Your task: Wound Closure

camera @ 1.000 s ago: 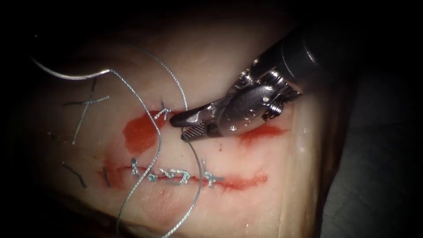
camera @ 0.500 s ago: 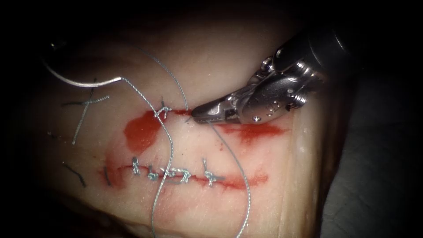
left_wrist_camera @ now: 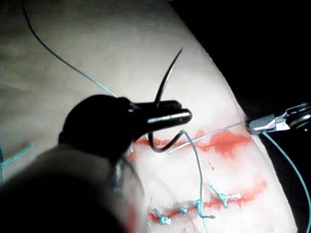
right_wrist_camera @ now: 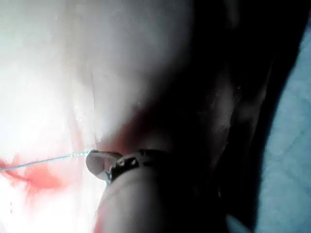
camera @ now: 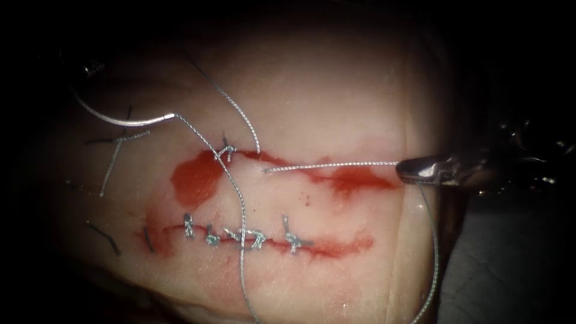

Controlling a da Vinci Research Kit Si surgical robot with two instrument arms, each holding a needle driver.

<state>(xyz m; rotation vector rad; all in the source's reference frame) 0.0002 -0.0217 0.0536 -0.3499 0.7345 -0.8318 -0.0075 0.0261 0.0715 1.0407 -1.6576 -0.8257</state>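
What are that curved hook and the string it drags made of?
The needle, held mid-curve in the left tool clear of the tissue, looks like polished steel: thin, dark, glinting. The thread, held taut by the right tool, looks like twisted or braided fibre, pale blue-grey with a ropy texture; which fibre I can't tell.

Thread spans the upper cut on the tissue.
Right tool at its right end; needle far left, in left tool.

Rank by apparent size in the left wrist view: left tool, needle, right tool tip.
1. Left tool, shut on the needle; nearest the camera, which inflates it.
2. Needle, gripped mid-curve, clear of the tissue.
3. Right tool, holding thread.
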